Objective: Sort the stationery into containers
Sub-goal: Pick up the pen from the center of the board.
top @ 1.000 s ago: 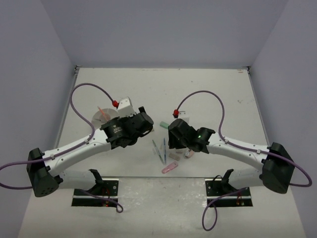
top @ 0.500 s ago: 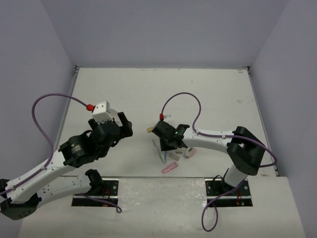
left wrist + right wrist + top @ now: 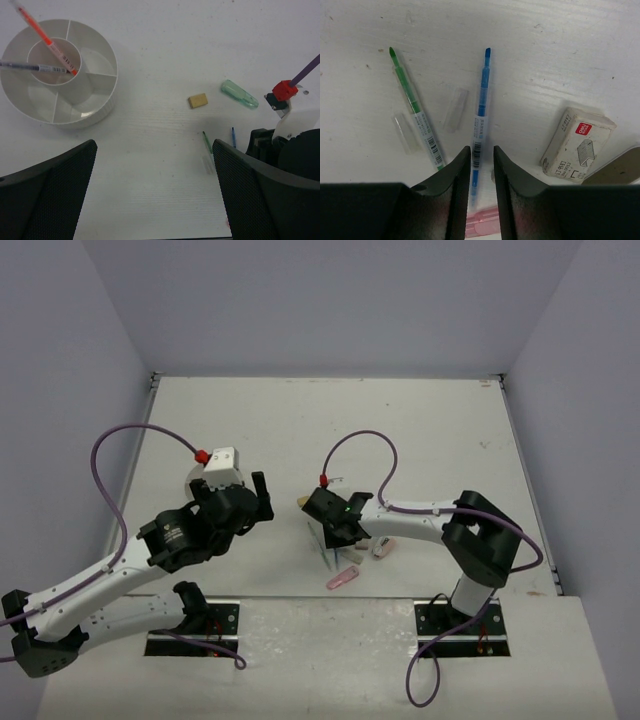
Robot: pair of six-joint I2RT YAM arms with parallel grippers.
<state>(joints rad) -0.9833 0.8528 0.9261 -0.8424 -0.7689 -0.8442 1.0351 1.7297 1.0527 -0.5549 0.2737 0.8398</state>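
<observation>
The round white divided container (image 3: 95, 112) stands at the upper left of the left wrist view, with an orange pen (image 3: 50, 42) and a grey pen (image 3: 25, 66) leaning in its centre cup. In the top view it (image 3: 188, 478) is mostly hidden behind the left arm. My left gripper (image 3: 154, 150) is open and empty above bare table. My right gripper (image 3: 481, 150) is low over the table, its narrowly open jaws straddling the blue pen (image 3: 481, 105), with a gap showing. A green pen (image 3: 412, 102) lies just to its left. A pink marker (image 3: 482, 222) shows under the jaws.
A tan eraser (image 3: 198, 100) and a green marker (image 3: 239, 93) lie between the container and the right arm. A white staples box (image 3: 577, 142) lies right of the blue pen. Two clear pen caps (image 3: 456, 110) lie among the pens. The pink marker (image 3: 343, 577) is near the front edge.
</observation>
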